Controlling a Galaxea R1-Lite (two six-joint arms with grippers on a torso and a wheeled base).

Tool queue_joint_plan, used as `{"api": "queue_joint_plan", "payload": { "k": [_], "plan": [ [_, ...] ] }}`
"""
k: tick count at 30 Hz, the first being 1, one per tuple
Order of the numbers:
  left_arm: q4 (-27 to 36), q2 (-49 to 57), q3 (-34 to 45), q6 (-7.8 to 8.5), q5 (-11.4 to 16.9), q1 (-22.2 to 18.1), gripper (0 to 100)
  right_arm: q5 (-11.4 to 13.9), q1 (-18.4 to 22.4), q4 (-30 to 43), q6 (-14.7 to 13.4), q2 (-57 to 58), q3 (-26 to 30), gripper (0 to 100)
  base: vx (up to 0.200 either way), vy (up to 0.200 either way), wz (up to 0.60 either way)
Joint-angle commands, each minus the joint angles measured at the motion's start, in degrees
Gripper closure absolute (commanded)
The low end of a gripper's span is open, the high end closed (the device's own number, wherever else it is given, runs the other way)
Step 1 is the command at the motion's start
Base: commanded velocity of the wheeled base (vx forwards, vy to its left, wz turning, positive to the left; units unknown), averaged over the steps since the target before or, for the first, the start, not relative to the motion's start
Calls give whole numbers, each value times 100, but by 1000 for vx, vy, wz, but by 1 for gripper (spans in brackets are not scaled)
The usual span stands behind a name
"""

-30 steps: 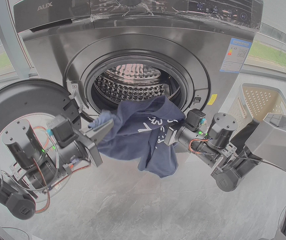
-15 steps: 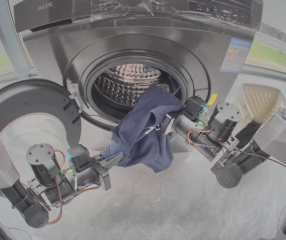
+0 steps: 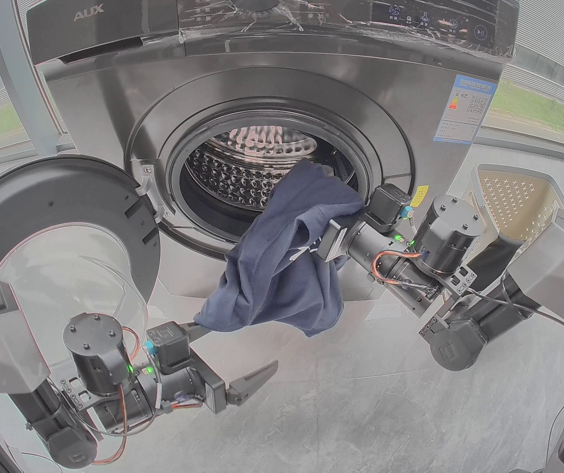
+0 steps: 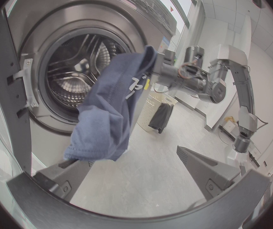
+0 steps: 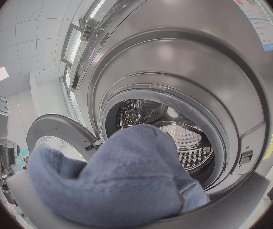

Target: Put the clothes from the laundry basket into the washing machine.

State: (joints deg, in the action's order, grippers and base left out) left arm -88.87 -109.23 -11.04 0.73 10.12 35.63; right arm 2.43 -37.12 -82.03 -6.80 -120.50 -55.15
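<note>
One grip remains: left claw [image 3: 228, 357] has sprung apart below; right claw [image 3: 329, 239], clamped on the shirt [image 3: 282, 257], holds it alone for now.

Grey floor [image 3: 361, 415] lying under everything, washer [image 3: 282, 80] standing on it, door hanging open, basket [image 3: 521, 195] sitting on floor just beside washer's right side.

The garment [image 3: 282, 257] hangs before the washing machine [image 3: 295, 80], laundry basket [image 3: 518, 198] at right.

Matt navy cloth garment [image 3: 288, 257], glossy metal drum [image 3: 256, 165]
</note>
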Motion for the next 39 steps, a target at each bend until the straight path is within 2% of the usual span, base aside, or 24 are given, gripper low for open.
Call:
{"api": "queue_joint_plan", "payload": {
  "k": [1, 5, 16, 18, 20, 23, 29, 39],
  "plan": [
    [1, -2, 410, -29, -63, 471, 0, 4, 12, 3, 3, 115, 22, 100, 0, 0, 0],
    [1, -11, 524, -47, -71, 664, 0, 4, 47, 3, 3, 115, 31, 100, 0, 0, 0],
    [-8, 95, 770, -82, -80, 620, 0, 4, 12, -6, -5, 168, 48, 100, 0, 0, 0],
    [1, 130, 489, -117, -89, 585, 0, 4, -41, -6, 3, 194, 162, 100, 0, 0, 0],
    [1, 95, -108, -240, -230, 462, 0, -5, -155, -6, 3, 255, 321, 100, 0, 0, 0],
    [1, -81, -724, -302, -370, 321, 0, -5, -243, -6, 3, 255, 435, 100, 0, 0, 0],
    [1, -767, -1638, -284, -414, 163, 0, -5, -392, 12, 3, 247, 444, 100, 0, 0, 0],
    [1, -1461, -2385, -258, -423, -118, 0, -14, -612, 12, 3, 255, 444, 100, 0, 0, 0]
  ]
}}
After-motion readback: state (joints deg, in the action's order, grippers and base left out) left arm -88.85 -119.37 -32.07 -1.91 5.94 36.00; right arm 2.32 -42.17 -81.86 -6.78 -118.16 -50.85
